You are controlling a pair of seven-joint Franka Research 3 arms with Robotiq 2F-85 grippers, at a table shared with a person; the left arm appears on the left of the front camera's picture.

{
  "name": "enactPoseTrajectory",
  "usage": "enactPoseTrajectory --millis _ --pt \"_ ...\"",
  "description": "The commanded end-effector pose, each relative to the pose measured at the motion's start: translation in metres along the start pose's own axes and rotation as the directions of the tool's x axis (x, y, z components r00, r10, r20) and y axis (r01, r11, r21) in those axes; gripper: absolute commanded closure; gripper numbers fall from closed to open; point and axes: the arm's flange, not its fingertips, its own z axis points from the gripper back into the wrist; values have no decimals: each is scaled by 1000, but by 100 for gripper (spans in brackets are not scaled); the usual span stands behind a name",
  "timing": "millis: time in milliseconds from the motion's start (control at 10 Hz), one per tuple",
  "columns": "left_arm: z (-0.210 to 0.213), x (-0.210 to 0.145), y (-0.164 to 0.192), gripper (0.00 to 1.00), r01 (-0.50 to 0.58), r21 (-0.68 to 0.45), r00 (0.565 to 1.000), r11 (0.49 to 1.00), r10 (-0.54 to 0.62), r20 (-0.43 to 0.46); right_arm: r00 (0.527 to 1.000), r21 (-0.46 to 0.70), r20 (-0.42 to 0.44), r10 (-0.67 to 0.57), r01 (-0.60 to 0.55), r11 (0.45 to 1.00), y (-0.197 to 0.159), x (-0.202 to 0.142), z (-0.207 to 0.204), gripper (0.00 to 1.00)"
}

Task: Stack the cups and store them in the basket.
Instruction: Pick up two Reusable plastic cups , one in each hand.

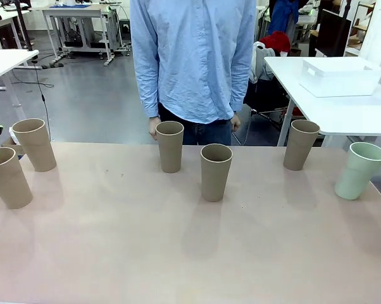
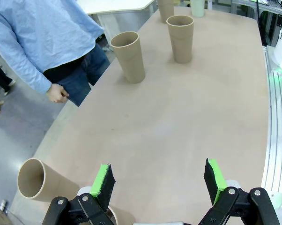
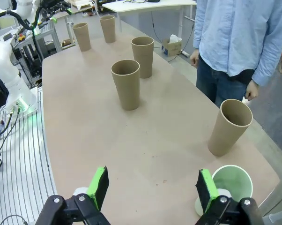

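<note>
Left tool (image 2: 159, 182), released, hangs above an upright tan cup (image 1: 8, 180), whose rim sits off-centre toward one side. Right tool (image 3: 152, 187), released, hangs likewise above the mint cup (image 3: 231, 181).

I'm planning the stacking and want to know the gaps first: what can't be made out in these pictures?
- White rectangular plastic basket: in the front view, its own walls hide the inside.
- Pale mint-green tapered cup: in the right wrist view, its lower body is hidden behind a finger of the right end effector.
- Left end effector: in the front view, the left edge cuts it off, leaving green pad tips.
</note>
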Motion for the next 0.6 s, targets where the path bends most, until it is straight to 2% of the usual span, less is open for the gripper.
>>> enactPoseTrajectory --millis 0,500 --pt "-1 0 3 0 20 -1 1000 1000 -20 19 999 1 23 24 -24 1000 -3 0 0 0" --pt "-1 0 3 0 20 -1 1000 1000 -20 19 999 1 23 24 -24 1000 -3 0 0 0"
